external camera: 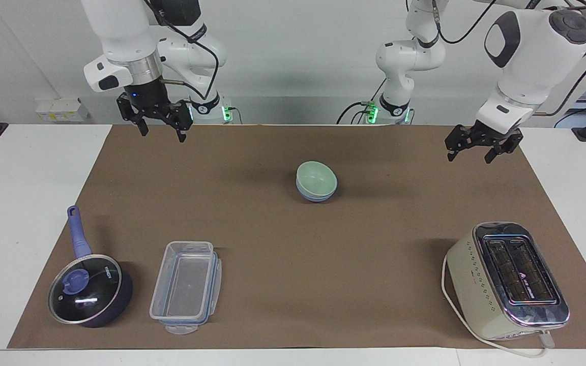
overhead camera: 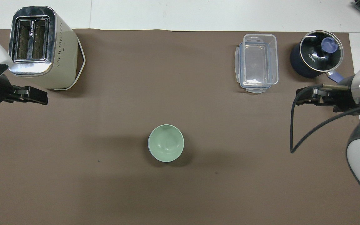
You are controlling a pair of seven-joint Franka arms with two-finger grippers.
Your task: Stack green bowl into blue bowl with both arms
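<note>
The pale green bowl [external camera: 316, 176] [overhead camera: 166, 143] sits nested inside the blue bowl [external camera: 316, 195] in the middle of the brown mat; from above only a thin sliver of blue rim [overhead camera: 149, 147] shows. My right gripper [external camera: 162, 133] [overhead camera: 302, 99] hangs open and holds nothing, raised over the mat's edge at the right arm's end of the table. Well apart from the bowls, my left gripper [external camera: 468, 158] [overhead camera: 44, 99] waits open over the mat at the left arm's end, also with nothing in it.
A cream toaster [external camera: 509, 279] [overhead camera: 39, 47] stands farther from the robots at the left arm's end. At the right arm's end, also farther out, are a clear plastic container [external camera: 186, 287] [overhead camera: 257, 62] and a dark blue lidded saucepan [external camera: 89, 290] [overhead camera: 316, 53].
</note>
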